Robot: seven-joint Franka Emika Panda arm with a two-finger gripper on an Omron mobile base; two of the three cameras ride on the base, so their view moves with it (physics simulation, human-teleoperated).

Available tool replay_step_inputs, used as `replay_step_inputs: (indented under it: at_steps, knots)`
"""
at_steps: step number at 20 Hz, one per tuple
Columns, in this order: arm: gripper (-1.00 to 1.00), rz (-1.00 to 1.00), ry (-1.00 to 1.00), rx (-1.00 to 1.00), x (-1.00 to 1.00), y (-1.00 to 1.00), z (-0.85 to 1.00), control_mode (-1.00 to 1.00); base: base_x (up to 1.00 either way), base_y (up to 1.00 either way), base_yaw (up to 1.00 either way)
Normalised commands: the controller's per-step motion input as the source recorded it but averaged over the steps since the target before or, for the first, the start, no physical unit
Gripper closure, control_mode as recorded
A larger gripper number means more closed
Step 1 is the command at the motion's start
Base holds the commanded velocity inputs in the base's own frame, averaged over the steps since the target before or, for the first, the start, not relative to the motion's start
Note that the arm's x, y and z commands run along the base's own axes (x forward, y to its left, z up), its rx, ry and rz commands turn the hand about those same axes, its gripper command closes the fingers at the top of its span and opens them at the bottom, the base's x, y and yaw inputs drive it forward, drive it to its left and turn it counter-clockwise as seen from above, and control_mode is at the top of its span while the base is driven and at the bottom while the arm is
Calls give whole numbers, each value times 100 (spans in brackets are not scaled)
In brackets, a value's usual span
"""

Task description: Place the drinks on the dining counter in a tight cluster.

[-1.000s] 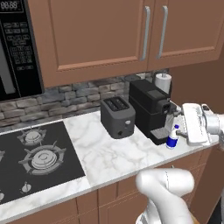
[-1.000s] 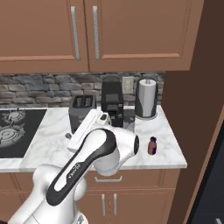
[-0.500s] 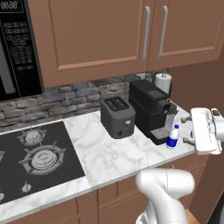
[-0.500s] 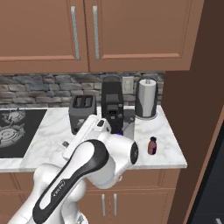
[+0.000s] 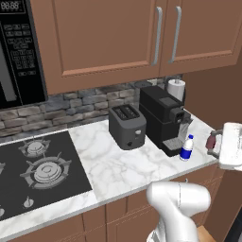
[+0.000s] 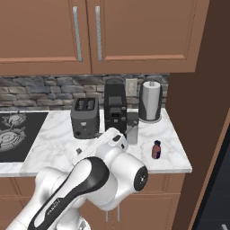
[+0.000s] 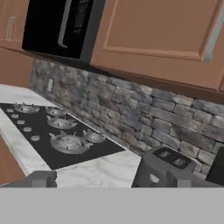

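Observation:
A small white bottle with a blue label (image 5: pixel 187 148) stands on the marble counter in front of the coffee machine. A tiny reddish-brown bottle (image 6: pixel 156 149) stands near the counter's right end; in the left base view this reddish bottle (image 5: pixel 211 140) is partly behind my white hand (image 5: pixel 231 147). The hand hangs in front of the coffee machine, touching neither bottle. In the hand view my gripper (image 7: pixel 111 179) is open with nothing between its fingertips (image 7: pixel 40 178) and faces the stove and toaster. The dining counter is out of view.
On the marble counter (image 5: pixel 118 175) stand a dark toaster (image 5: pixel 126 126), a black coffee machine (image 5: pixel 163 118) and a paper towel roll (image 5: pixel 176 88). A black stove (image 5: pixel 40 168) lies at the left, under a microwave (image 5: pixel 14 52). A brown panel (image 6: pixel 200 103) walls the right end.
My hand has swung right and back from the counter edge. Neither bottle has moved, and the gripper stays open.

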Motion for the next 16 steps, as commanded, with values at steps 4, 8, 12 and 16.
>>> replay_step_inputs:
  at_steps: [4,8,12,16]
  knots:
    - [-100,-17,1,5,-2,-35,-43,-100,0,0,0]
    - [-100,-10,0,4,4,-41,-38,-100,0,0,0]
    - [-100,-6,2,7,31,-37,-29,-100,0,0,0]
    - [-100,-2,5,11,47,-25,-23,-100,0,0,0]
